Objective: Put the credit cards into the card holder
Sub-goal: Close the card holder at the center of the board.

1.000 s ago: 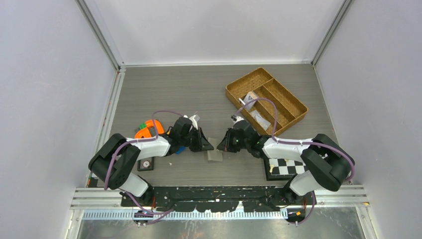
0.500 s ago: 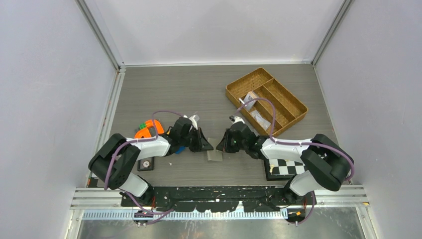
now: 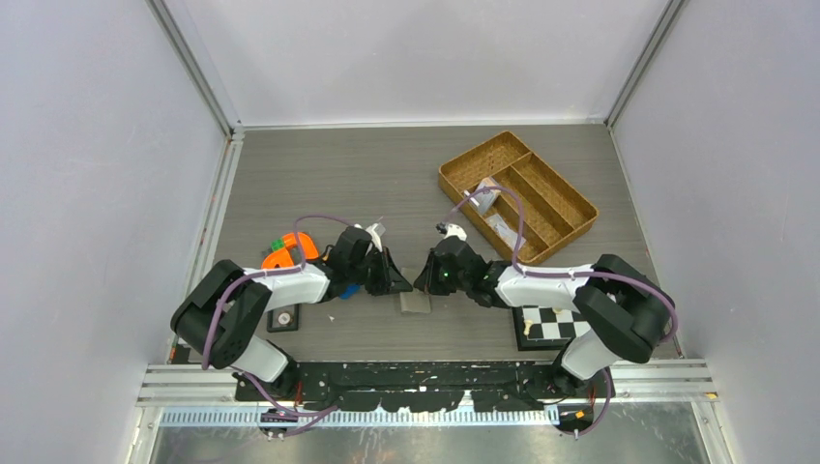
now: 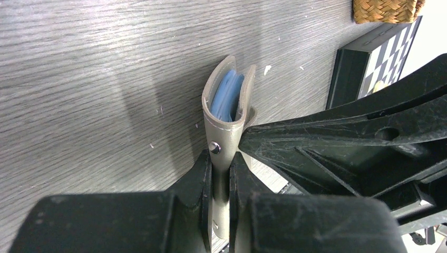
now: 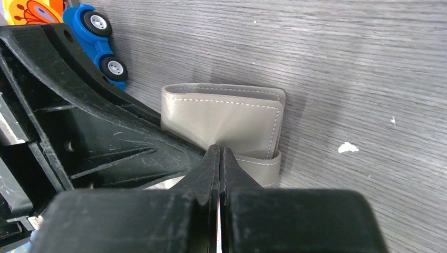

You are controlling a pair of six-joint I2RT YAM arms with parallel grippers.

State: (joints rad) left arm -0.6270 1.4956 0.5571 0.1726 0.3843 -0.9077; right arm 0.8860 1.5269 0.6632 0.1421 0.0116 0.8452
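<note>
Grey wood-grain table [image 3: 367, 184], walled by pale panels [image 3: 97, 145], bare beyond both pincers; a wicker basket [image 3: 561, 193] lies well beyond the right pincer [image 5: 219, 153], a chequered board [image 4: 379, 47] beside its forearm. The holder [image 4: 227, 113] stands on edge between the two tips, long axis running straight out from the left pincer [image 4: 220, 161], which pinches its near end; its blue-lined mouth, slightly parted, points away. The right pincer, pressed together, touches the holder's side.

The right hand [image 3: 424, 286] has slid leftward, so it now nearly meets the left hand [image 3: 404, 285] at the card holder [image 3: 416, 304]. Its forearm and elbow followed, and the purple cable [image 3: 512, 217] shifted left over the basket [image 3: 561, 198].
</note>
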